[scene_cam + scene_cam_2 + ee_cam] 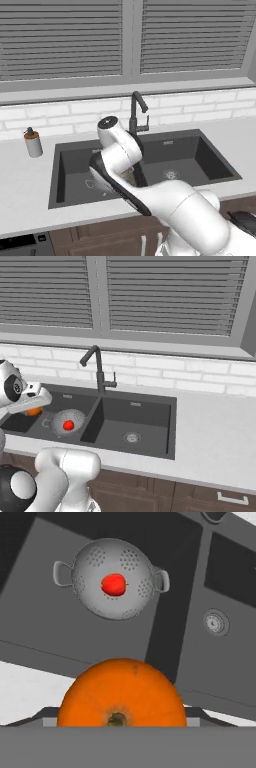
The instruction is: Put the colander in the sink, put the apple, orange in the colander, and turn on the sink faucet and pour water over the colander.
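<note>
1. My hand (120, 724) is pinching the orange (121, 693); in the hand view the fruit sits right at the bottom, covering my fingertips, with its stem dimple turned toward the camera.
2. In the right base view the orange (34, 411) peeks out under my wrist, above the far left part of the sink (150, 401).
3. The colander (111, 578) stands upright in the left basin, its open mouth up. Its two loop handles stick out on opposite sides, so its long axis runs left to right in the hand view.
4. The apple (113, 585) lies in the middle of the colander's bowl. From the right base view I see the same: apple (68, 425) inside the colander (70, 420).
5. The sink faucet (136, 112) rises behind the divider between the two basins, its bent spout angled toward the right basin in the left base view.
6. A soap dispenser (33, 142) stands on the counter (22, 180) left of the sink.
7. I can read no writing or labels on anything.
</note>
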You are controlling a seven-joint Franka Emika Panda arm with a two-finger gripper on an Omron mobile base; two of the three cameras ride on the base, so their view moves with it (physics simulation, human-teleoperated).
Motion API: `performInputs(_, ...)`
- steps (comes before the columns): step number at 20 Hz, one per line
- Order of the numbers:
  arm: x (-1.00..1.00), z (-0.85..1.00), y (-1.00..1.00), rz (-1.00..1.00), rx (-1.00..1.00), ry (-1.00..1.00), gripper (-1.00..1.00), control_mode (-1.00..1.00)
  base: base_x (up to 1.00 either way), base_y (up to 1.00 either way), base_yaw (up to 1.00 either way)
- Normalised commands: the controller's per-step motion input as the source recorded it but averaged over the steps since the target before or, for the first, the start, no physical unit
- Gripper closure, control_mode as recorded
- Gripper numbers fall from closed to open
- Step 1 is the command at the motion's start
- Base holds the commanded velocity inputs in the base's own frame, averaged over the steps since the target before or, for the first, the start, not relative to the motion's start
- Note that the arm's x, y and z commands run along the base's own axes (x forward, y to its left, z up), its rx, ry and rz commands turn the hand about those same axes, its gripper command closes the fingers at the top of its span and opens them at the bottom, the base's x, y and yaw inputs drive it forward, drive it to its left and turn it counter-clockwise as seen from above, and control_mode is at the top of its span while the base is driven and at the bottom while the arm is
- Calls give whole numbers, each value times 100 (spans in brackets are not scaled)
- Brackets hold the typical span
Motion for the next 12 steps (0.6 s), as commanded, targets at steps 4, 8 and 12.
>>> performInputs(4, 73, -58, 56, -2, 0, 6, 100, -100, 0, 0, 0)
performInputs(8, 69, -69, 25, -5, 0, 9, 100, -100, 0, 0, 0)
performInputs(12, 62, -69, 13, -7, 0, 9, 100, -100, 0, 0, 0)
